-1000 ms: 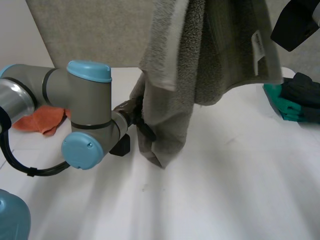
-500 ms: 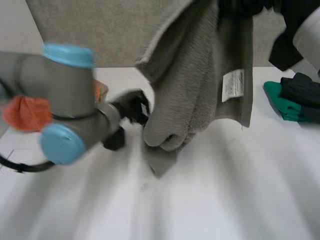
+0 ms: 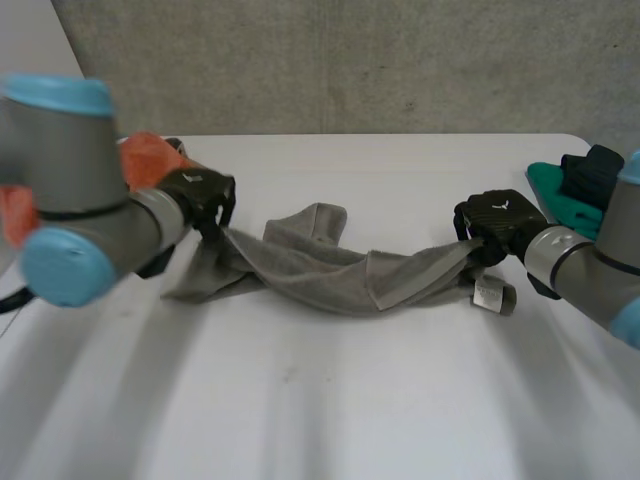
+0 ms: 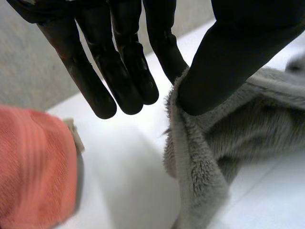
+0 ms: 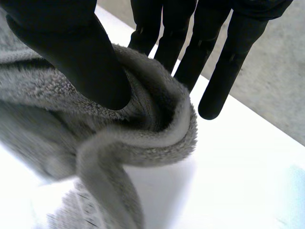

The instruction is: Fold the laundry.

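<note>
You are holding the grey towel [image 3: 330,268] by its two ends, and it is lying as a loose, twisted rope across the middle of the white surface [image 3: 330,410]. Your left hand [image 3: 203,193] is pinching one end. In the left wrist view its thumb [image 4: 238,57] is pressing the towel's edge against the nearest of its straight fingers [image 4: 164,47], while the other fingers are spreading free. Your right hand [image 3: 497,222] is gripping the other end. Its thumb [image 5: 71,52] is bearing down on a thick roll of pile and its fingers [image 5: 190,52] are standing straight behind it, so the cloth is caught between them.

I judge you are barely starting on this piece. No flat layer is showing, no edge is lining up with another, and the cloth is bunching along its whole length, with a flap standing up near the middle. Spreading it flat and making every fold are left to do. A small stack of green and dark cloths [image 3: 570,190] is sitting at the surface's edge beside your right arm; these may be finished pieces. An orange cloth [image 3: 150,155] is waiting behind your left hand.

The towel's long axis is running across the surface from one hand to the other, sagging slightly toward you at the middle. Its label [image 3: 488,292] is hanging at the right-hand end, just beside your right hand.
</note>
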